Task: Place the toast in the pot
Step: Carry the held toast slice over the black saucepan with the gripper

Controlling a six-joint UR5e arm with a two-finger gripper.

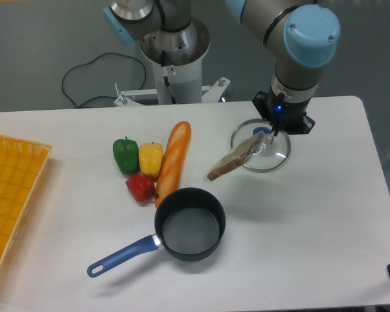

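The toast [236, 162], a brown slice in shiny clear plastic, hangs tilted from my gripper [268, 135], which is shut on its upper right end. Its lower left end points down toward the table, to the upper right of the pot; I cannot tell if it touches. The pot [190, 225] is a small black saucepan with a grey inside, standing upright near the table's front. Its blue handle [120, 255] points to the lower left. The pot's inside holds nothing.
A round glass lid [276, 156] lies under the gripper. A baguette [173, 161] lies just behind the pot, with green [125, 155], yellow [150, 157] and red [140, 186] peppers to its left. A yellow basket [10, 208] sits at the left edge.
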